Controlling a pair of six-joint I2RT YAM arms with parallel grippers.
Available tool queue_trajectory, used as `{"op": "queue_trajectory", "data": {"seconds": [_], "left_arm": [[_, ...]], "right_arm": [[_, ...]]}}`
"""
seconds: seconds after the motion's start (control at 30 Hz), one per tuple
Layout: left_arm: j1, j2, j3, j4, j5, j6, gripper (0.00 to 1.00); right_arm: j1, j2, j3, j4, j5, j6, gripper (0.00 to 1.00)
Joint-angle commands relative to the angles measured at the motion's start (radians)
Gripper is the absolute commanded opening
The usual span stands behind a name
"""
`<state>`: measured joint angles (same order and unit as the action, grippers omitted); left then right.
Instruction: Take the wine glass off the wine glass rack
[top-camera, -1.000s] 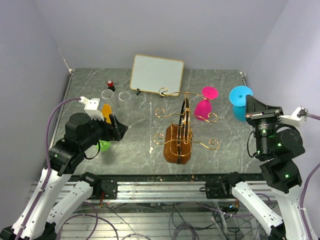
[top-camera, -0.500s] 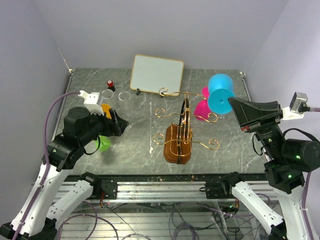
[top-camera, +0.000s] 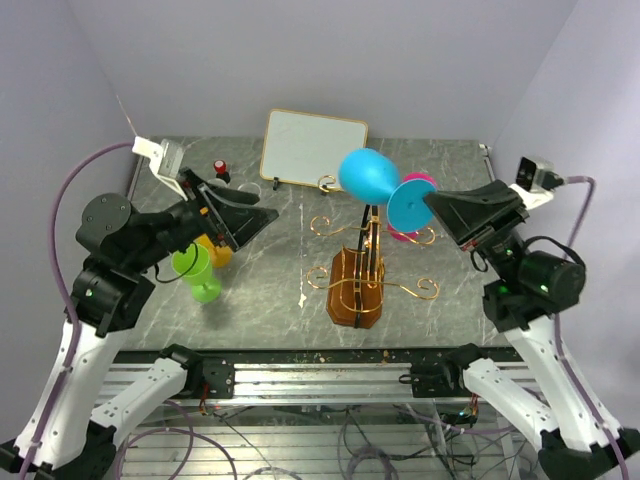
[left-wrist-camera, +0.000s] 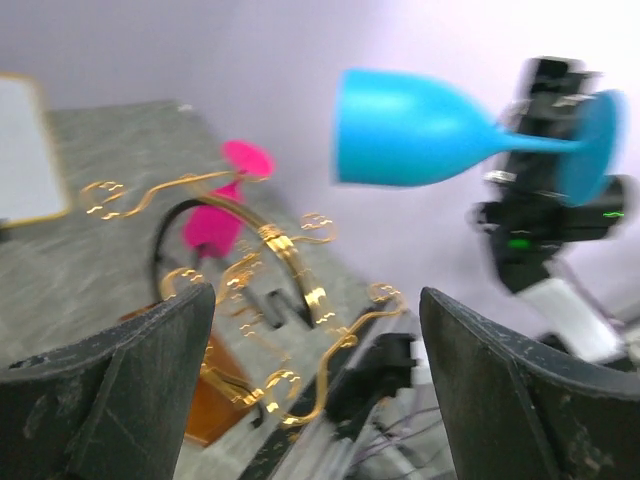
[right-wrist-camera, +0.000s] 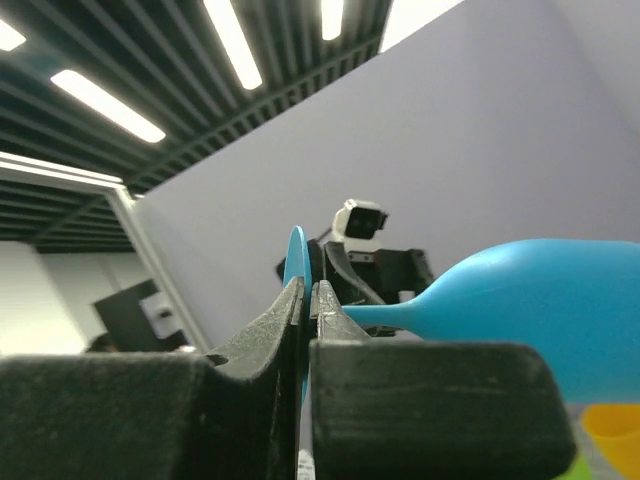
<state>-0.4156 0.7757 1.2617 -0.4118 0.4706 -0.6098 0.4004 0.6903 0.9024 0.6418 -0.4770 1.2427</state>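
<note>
Right pincer clamped on foot of blue wine glass; bowl horizontal at pincer's 10 o'clock, above wine glass rack. Left pincer apart, empty.

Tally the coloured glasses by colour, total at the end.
Blue wine glass: 1, its foot pinched in the right claw
Pink wine glass: 1, on the wine glass rack
Green glass: 1
Orange glass: 1, partly hidden behind the green one
Total: 4
</note>
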Motion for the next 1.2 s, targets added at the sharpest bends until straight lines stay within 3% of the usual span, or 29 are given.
{"op": "queue_trajectory", "data": {"seconds": [0.0,0.2,0.5,0.7,0.87,0.97,1.17], "left_arm": [[0.008,0.045,-0.036,0.458,0.314,-0.275,0.95],[0.008,0.065,-0.177,0.945,0.383,-0.607,0.99],[0.003,0.123,-0.258,1.244,0.33,-0.835,0.99],[-0.025,0.167,-0.251,1.304,0.33,-0.875,0.99],[-0.144,0.217,-0.211,1.205,0.331,-0.785,1.0],[-0.235,0.256,-0.193,1.193,0.321,-0.75,0.95],[-0.293,0.29,-0.204,1.273,0.303,-0.774,0.84]], "right_arm": [[0.0,0.086,-0.064,0.486,-0.047,0.321,0.0],[0.0,0.169,-0.121,0.788,0.001,0.533,0.0],[0.0,0.195,-0.15,0.841,0.049,0.613,0.0],[0.007,0.25,-0.164,0.898,0.063,0.696,0.0],[0.025,0.278,-0.173,0.922,0.078,0.707,0.0],[0.043,0.299,-0.18,0.953,0.084,0.713,0.0],[0.071,0.302,-0.204,0.96,0.104,0.684,0.0]]}}
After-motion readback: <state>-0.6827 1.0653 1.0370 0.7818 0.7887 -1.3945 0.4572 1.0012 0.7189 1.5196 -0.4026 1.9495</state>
